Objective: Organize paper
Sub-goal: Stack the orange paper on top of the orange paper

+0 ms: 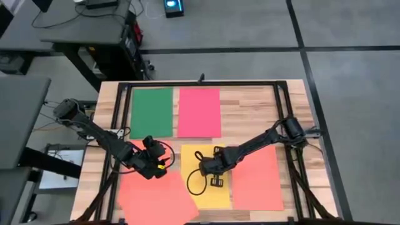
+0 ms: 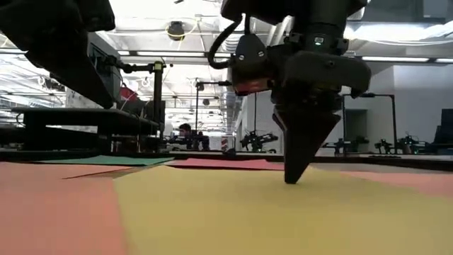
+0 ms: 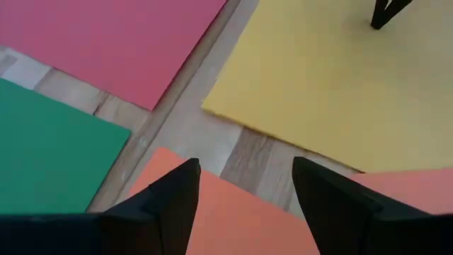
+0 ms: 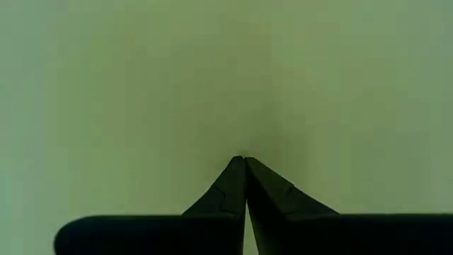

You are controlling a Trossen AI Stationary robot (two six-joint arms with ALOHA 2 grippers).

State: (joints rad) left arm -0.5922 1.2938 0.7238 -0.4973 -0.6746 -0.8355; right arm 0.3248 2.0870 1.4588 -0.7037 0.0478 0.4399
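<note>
We see a light wooden table (image 1: 250, 103) with a black frame along its edges, standing on a grey floor with dark seams. Nearest the front edge lie three orange sheets: at left a skewed one lies partly over a straight one, and the right orange sheet (image 1: 257, 178) lies straight. Between the left ones and the right one is the yellow sheet (image 1: 209, 187), its left edge tucked just under or against the skewed one; we cannot tell which.

The right gripper (image 2: 296, 177) stands on the yellow sheet, its fingers pressed together into a point with nothing between them, tip touching the paper. The left gripper (image 3: 244, 185) hovers over a corner of the straight left orange sheet, fingers spread apart and empty.

Farther back, the green sheet (image 1: 152, 112) and the pink-red sheet (image 1: 199, 112) lie side by side, straight, a narrow strip of wood between them.

Beyond the table we make out dark desks, ceiling lights and other robot stands. We can read no writing.
</note>
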